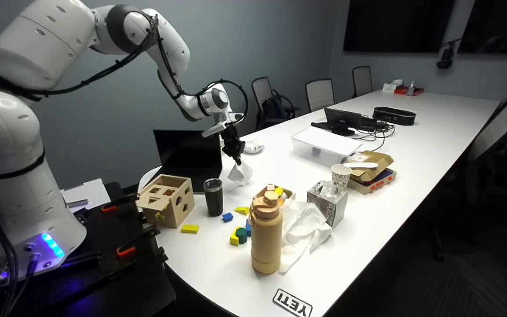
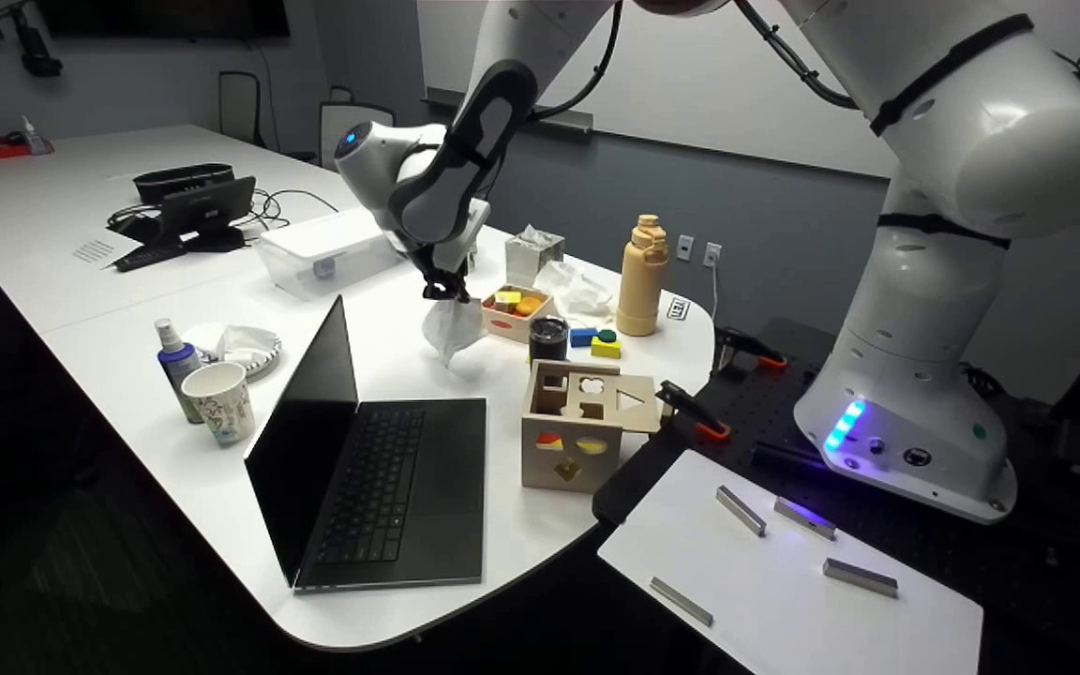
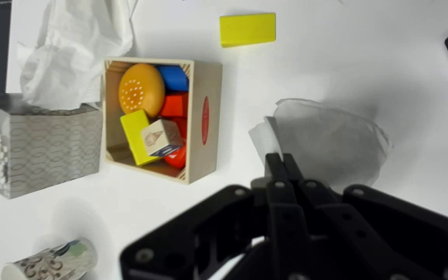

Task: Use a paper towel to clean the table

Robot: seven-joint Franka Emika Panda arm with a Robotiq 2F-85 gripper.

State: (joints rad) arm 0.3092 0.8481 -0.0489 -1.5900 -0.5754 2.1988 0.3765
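We read one text: the brand name YETI, in dark, bordered capitals on a white label [image 1: 292,302]. In both exterior views, we locate it flat on the surface [image 1: 218,273], close to the rounded end and near the tan bottle [image 2: 642,286]. In an exterior view we note a printed sheet [image 2: 96,250] at the far left; its lines are too small to read. In the wrist view we identify an ice-cream cone [image 3: 153,138] on the cube [image 3: 163,137]; the red oval [image 3: 205,120] on the wooden box [image 3: 207,161] is illegible.
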